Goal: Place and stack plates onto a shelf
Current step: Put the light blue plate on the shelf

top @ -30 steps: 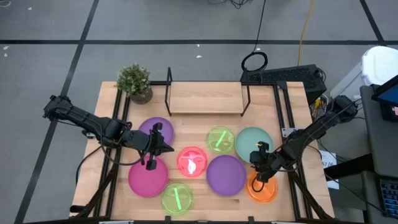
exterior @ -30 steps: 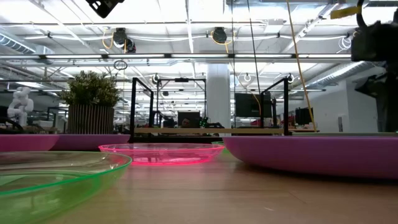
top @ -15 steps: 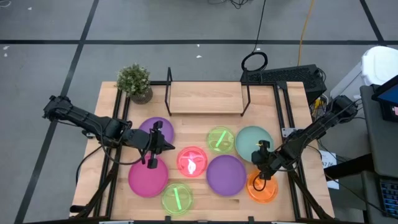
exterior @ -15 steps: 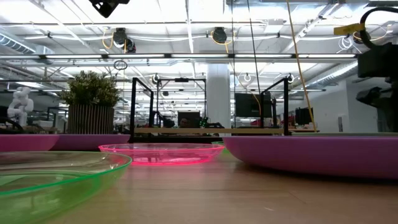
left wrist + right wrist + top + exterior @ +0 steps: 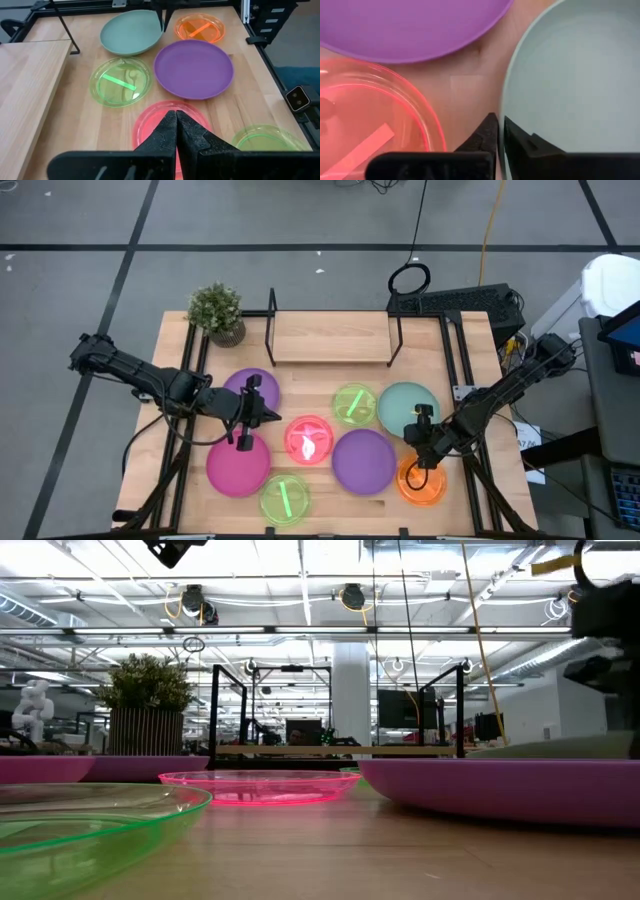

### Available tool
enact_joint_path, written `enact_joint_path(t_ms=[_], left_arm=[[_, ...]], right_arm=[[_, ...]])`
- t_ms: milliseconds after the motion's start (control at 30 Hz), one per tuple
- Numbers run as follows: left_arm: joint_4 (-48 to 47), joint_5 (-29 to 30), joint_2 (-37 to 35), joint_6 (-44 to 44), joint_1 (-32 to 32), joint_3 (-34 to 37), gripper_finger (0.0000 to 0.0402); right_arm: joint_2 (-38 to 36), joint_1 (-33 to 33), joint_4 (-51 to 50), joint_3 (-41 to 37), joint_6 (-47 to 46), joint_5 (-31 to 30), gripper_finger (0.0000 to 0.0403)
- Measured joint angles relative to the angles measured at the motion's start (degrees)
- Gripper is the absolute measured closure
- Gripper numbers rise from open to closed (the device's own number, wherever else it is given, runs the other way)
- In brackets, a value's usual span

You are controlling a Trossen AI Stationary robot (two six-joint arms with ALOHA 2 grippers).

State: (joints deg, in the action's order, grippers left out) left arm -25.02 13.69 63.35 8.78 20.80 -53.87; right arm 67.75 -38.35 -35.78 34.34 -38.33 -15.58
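The right gripper [image 5: 414, 418] has its fingers [image 5: 487, 134] clenched on the rim of the teal plate [image 5: 408, 406], at about four o'clock on the wooden surface [image 5: 460, 355]. The left gripper [image 5: 249, 412] hangs with fingers [image 5: 165, 132] pressed together, empty, above the red-pink plate [image 5: 309, 439]. The shelf [image 5: 330, 338] stands bare at twelve o'clock, beside a potted plant [image 5: 216, 310]. No writing is readable.

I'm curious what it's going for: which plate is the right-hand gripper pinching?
The teal plate. The right gripper is closed on its rim and has tipped it up; the orange and purple plates beside it lie flat.
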Motion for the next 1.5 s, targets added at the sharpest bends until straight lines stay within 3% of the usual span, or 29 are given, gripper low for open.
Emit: enact_joint_path(t_ms=[867,1500], left_arm=[[1.57,0.16,0.39,0.95,0.00,0.04,0.0400],[2.12,8.92,0.39,3.42,-0.43,0.04,0.0400]], right_arm=[[0.02,-0.02,-24.74,19.76,-0.88,-10.32,0.0402],[0.00,0.82,-34.87,27.94,9.97,-16.36,0.0403]])
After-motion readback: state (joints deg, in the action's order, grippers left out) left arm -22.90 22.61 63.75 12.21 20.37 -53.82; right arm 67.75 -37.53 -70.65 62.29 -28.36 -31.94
